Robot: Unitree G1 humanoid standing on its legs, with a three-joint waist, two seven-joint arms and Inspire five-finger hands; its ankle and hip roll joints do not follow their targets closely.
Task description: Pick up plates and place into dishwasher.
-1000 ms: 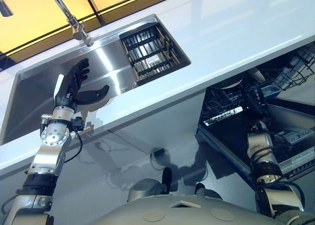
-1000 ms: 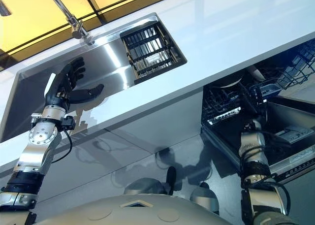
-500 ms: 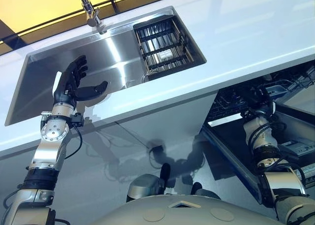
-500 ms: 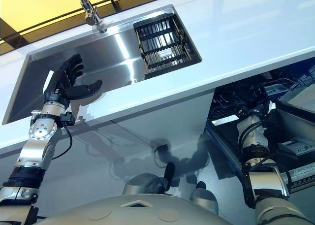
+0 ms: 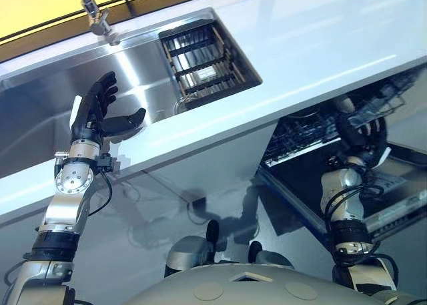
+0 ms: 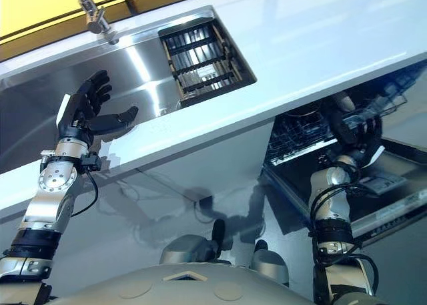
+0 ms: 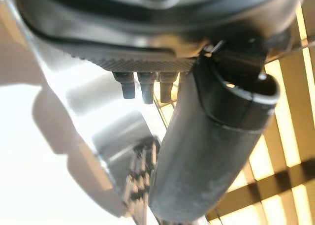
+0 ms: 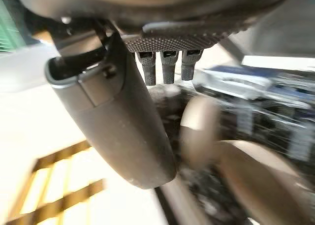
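Plates [image 8: 256, 180] show in the right wrist view as pale, rounded, blurred shapes, standing in the dishwasher rack [image 5: 313, 128] just past the right hand's fingertips; in the eye views we make out one pale rim [image 6: 343, 102] in the rack under the worktop edge, by the right hand. We can't tell plate count or exact slot.

Right hand [image 6: 357, 128] is at the rack, above the open dishwasher [image 5: 373, 185]. Wrist view: fingers straight, thumb out, nothing gripped, so it's open.

Left hand [image 5: 97, 111] is raised over the steel sink [image 5: 40, 118], near its front edge, fingers spread, thumb out to the side, holding nothing.

Edges & room: white worktop [image 5: 320, 45] runs across; its front edge overhangs the rack, but the right hand is in the open in front of it. Sink basin is bare steel around the left hand, w/ a dark slatted rack [image 5: 200, 58] filling its right end and a tap [image 5: 93, 15] at the back edge. Dishwasher's lowered door [image 5: 400, 211] lies beside the right arm.
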